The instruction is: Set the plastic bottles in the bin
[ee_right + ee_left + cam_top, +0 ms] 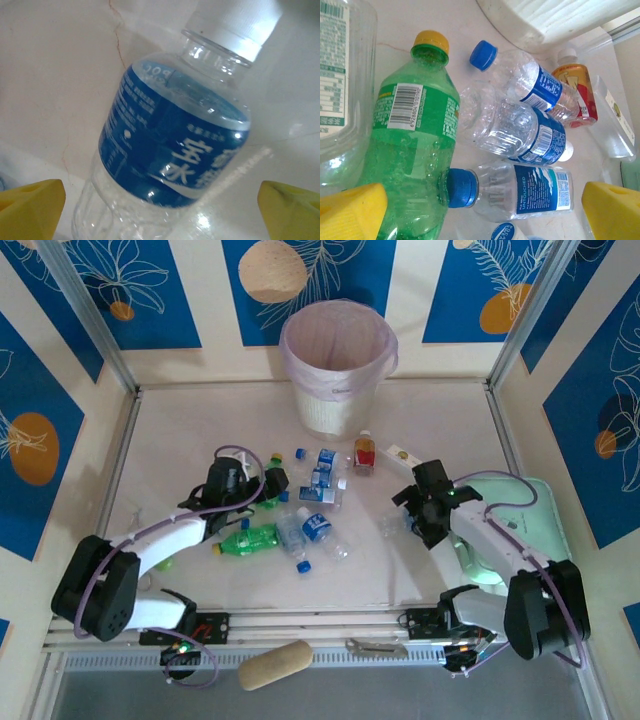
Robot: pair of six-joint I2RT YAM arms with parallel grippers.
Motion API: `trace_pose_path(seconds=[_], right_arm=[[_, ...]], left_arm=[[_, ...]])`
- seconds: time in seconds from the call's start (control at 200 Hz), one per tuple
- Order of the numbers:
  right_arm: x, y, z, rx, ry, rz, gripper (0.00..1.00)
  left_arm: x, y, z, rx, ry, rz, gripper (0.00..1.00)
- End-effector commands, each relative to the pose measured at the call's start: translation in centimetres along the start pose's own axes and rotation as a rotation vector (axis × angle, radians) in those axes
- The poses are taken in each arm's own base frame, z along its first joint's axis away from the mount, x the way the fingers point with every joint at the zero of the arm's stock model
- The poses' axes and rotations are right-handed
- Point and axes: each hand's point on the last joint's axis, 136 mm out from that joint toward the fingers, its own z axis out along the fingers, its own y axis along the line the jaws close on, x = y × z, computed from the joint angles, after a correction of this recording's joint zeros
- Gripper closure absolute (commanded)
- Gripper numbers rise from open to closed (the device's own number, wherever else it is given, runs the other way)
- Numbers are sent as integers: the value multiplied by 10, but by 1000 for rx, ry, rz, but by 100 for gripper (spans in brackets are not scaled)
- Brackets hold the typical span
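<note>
Clustered bottles before bin; robot arms either side

Overhead rear view, two wrist close-ups of bottles

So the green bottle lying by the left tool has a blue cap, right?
Not quite: the green bottle by the left tool has a yellow cap, not a blue one, as the left wrist view shows.

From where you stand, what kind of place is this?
Probably a robot practice booth, not a home: blue printed panels wall in a table, and scattered plastic bottles lie before a lined bin.
</note>
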Motion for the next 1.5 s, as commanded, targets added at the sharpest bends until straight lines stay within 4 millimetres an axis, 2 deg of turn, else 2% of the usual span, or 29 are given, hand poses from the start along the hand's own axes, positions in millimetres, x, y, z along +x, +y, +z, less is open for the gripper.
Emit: trace_pose_path(seconds=[0.0,0.285,0.56,0.59,0.66,0.695,0.915,1.035,1.14,1.301,1.496], right_arm=[[2,6,11,-23,18,81,1],[4,5,33,-6,24,106,3],[2,-2,35,5,-11,99,13],[2,-3,35,9,-12,98,16],[2,-1,35,-5,-16,87,35],[2,-2,35,-5,-18,89,40],[-3,2,25,-23,-47,60,43],[-14,23,3,-89,-95,-10,43],[-26,61,-30,-216,-156,-136,43],[-43,131,-100,-465,-290,-360,45],[-60,207,-181,-669,-442,-544,46]], left_arm=[[0,5,-7,-25,-22,39,0],[-1,8,-10,-43,-35,37,0],[-2,13,-14,-67,-55,34,0],[-2,14,-15,-69,-57,34,0],[-3,15,-15,-74,-65,30,0],[-4,15,-16,-76,-70,29,0],[-4,19,-18,-91,-81,26,0],[-8,25,-23,-120,-97,27,0],[-15,31,-28,-140,-127,11,0],[-28,42,-36,-168,-169,-14,0],[-37,49,-44,-162,-189,-32,0]])
